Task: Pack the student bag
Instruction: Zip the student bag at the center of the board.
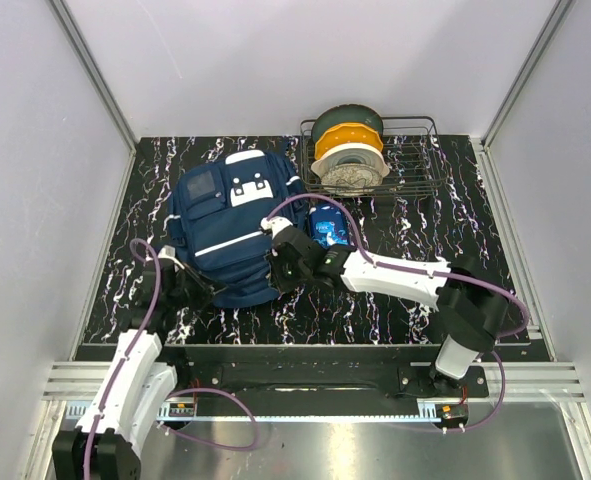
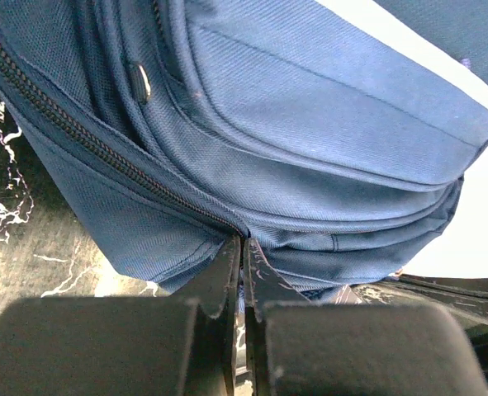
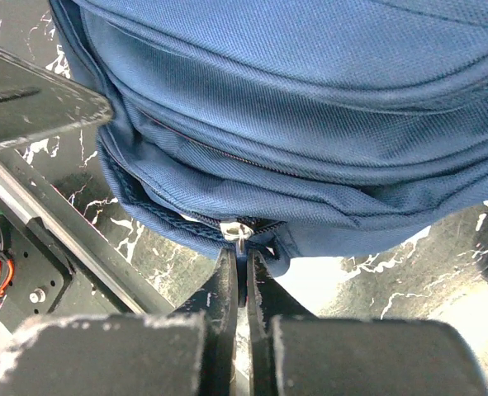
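The student bag (image 1: 225, 225), a navy backpack with white patches and a thin white stripe, lies on the marbled black table. My left gripper (image 1: 205, 288) sits at its near left edge. In the left wrist view that gripper (image 2: 244, 247) is shut, pinching a fold of the bag's fabric (image 2: 310, 173) where a closed zipper (image 2: 103, 157) ends. My right gripper (image 1: 277, 262) is at the bag's near right edge. In the right wrist view it (image 3: 242, 260) is shut on the small blue pull tab hanging from the silver zipper slider (image 3: 237, 230).
A small bright-blue patterned pencil case (image 1: 328, 228) lies just right of the bag, beside the right arm. A wire basket (image 1: 415, 165) at the back right holds plates and bowls. White walls enclose the table on three sides.
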Motion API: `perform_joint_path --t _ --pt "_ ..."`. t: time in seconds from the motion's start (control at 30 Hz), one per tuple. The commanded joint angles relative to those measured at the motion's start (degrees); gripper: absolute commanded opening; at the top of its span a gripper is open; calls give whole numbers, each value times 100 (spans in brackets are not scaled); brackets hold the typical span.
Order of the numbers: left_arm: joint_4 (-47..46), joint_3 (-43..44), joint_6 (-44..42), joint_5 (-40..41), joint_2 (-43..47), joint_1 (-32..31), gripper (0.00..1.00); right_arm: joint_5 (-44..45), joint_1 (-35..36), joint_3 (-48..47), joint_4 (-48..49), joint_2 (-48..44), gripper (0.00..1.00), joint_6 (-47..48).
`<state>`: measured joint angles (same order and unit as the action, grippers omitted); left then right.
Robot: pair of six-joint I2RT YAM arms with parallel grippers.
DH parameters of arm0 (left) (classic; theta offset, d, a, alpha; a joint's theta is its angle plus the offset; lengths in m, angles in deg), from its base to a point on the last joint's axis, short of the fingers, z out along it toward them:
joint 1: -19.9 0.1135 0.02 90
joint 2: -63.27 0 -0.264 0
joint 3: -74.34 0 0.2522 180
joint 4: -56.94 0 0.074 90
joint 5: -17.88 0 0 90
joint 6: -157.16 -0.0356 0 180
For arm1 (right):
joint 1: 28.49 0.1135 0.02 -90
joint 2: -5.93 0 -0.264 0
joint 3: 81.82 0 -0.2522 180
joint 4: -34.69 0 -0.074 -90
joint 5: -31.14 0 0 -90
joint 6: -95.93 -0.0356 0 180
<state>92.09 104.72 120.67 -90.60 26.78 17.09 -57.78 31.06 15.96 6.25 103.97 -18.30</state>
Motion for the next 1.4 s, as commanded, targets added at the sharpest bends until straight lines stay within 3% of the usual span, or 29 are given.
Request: perform_joint_path --t 0.0,0.1,0.37,0.57,0.87,1.37 --pt "382 910 -473 1011 247 244 0 393 -311 131 167 -557 0 138" --pt "910 1360 -781 1093 414 735 0 428 -496 289 132 -680 0 181" --pt "1482 1888 -1414 4 406 2308 0 411 -848 422 62 -672 0 366" --pt "1991 2537 -1932 -296 371 3118 0 314 -1182 203 114 -365 0 480" --pt "2493 3294 -2152 -15 292 3102 0 270 -1894 -360 421 259 0 568" --pt "2564 3330 -2117 -15 344 3032 0 130 -2562 -878 1055 1147 0 586"
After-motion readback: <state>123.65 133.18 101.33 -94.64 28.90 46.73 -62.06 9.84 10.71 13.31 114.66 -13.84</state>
